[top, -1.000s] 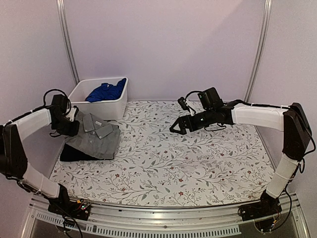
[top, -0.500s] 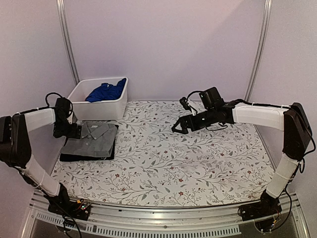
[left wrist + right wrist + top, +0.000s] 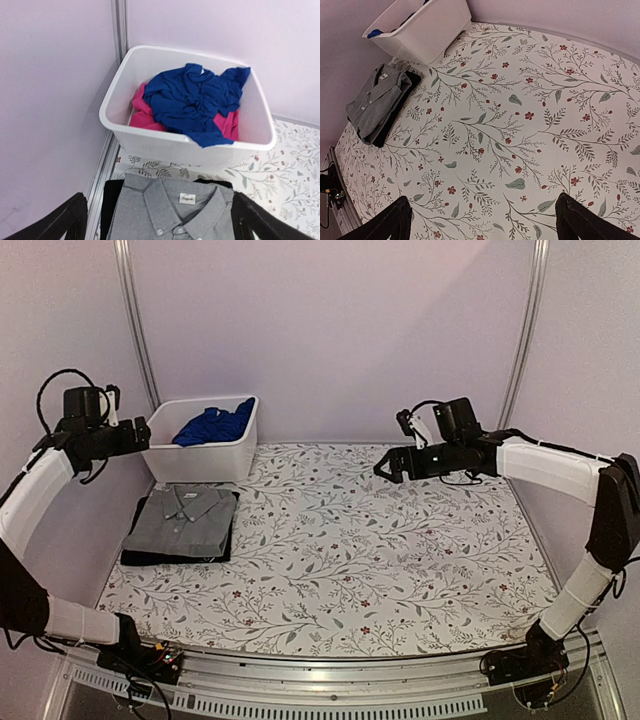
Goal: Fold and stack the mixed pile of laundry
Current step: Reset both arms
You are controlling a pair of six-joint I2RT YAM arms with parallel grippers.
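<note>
A folded grey collared shirt (image 3: 185, 520) lies flat on a folded black garment (image 3: 135, 558) at the table's left side. The left wrist view shows its collar and label (image 3: 150, 205) with black cloth (image 3: 112, 200) under it. A bright blue garment (image 3: 212, 425) is bunched in the white bin over pink cloth (image 3: 142, 117). My left gripper (image 3: 142, 430) hangs open in the air above the stack, near the bin's left corner, holding nothing. My right gripper (image 3: 385, 468) hovers open over the back middle of the table, nothing between its fingers (image 3: 395, 220).
The white plastic bin (image 3: 205, 462) stands at the back left corner against the wall. A metal post (image 3: 119, 25) runs up behind it. The floral tablecloth (image 3: 520, 125) covers the table. From the right wrist view the stack (image 3: 372, 102) lies far left.
My left gripper opened and let go of the grey shirt, which now lies flat on the black garment. The left arm rose toward the bin. The right arm drew back to the right.
</note>
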